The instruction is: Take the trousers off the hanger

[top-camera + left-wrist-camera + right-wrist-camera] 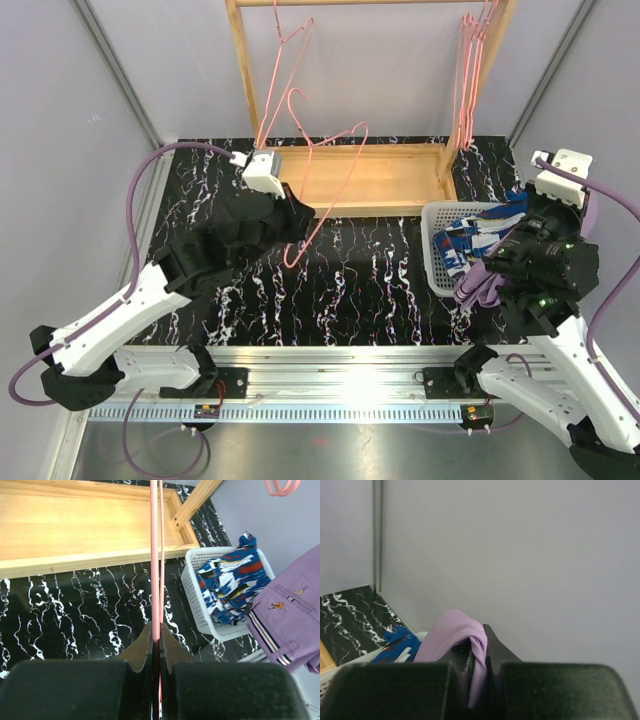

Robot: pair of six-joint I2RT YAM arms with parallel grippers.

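Observation:
My left gripper (300,215) (156,630) is shut on the wire of a bare pink hanger (335,165) (155,555), held over the black marbled table in front of the wooden rack. Over at the right, the right gripper (500,262) (479,640) is shut on the lilac trousers (482,283) (451,630) (292,615), which hang beside the white basket (437,270) (192,595). The dark blue patterned trousers (470,235) (230,582) lie crumpled inside that basket.
A wooden rack with a tray base (370,175) stands at the back of the table. Spare pink hangers (470,60) hang from its rail at the right, and one more (290,60) at the left. Grey walls close in on both sides.

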